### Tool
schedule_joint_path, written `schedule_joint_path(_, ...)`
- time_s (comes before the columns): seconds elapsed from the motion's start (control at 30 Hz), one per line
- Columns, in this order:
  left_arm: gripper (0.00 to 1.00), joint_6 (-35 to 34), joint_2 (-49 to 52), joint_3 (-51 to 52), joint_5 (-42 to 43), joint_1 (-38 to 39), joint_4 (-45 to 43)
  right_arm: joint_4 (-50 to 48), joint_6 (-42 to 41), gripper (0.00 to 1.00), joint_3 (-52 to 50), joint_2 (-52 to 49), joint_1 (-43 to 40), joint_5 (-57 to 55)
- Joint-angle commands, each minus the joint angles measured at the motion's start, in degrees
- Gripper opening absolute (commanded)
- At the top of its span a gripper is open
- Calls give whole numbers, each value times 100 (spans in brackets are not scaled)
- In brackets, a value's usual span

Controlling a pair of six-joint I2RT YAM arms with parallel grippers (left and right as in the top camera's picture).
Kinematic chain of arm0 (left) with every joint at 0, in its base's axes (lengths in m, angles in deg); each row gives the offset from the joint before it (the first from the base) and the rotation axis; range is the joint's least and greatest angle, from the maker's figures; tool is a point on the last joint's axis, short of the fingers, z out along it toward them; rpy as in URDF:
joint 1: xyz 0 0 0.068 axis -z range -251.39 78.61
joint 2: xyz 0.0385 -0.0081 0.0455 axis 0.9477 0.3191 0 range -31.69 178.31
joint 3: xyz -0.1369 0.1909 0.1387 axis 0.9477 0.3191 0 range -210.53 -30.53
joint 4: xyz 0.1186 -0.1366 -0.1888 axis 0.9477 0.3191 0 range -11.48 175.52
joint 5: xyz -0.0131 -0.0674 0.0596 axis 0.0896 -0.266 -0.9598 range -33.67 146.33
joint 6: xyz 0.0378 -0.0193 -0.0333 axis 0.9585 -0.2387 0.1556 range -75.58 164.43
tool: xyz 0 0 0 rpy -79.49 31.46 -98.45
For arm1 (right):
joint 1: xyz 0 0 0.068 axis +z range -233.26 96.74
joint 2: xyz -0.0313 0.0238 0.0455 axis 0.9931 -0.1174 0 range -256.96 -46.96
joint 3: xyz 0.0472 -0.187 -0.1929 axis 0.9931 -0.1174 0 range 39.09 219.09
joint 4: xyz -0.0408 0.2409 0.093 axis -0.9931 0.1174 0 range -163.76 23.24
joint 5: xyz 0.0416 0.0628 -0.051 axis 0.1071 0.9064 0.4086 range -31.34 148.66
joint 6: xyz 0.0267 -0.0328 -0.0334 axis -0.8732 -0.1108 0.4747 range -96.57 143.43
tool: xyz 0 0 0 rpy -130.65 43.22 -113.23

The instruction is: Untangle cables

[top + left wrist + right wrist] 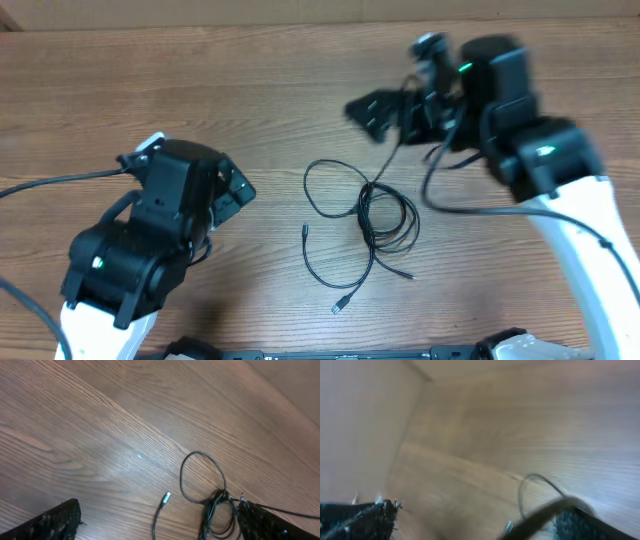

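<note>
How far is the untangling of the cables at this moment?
Little looks done: the cables lie in one knotted bunch on the table, with one loop and some plug ends free. Nothing is in hand: the left hand and right hand are open and empty. The knot is left to pull apart.

the right gripper (366, 114) is smeared by blur overhead, its own wrist view blurred too — the cables (216, 505) run off the left wrist picture's bottom edge, partly behind a finger (267, 524); plug types too small to tell.
</note>
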Motion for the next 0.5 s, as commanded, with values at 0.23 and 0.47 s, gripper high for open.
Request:
schedule_joint_path(0.23,100,-26,448,13,638,-28,-66,2540,1049,100,55,-699,-356,-693)
schedule_joint_path(0.47,100,774,713,13,1530,-24,-236,2844,-1108,100,81,-820,-372,-4546)
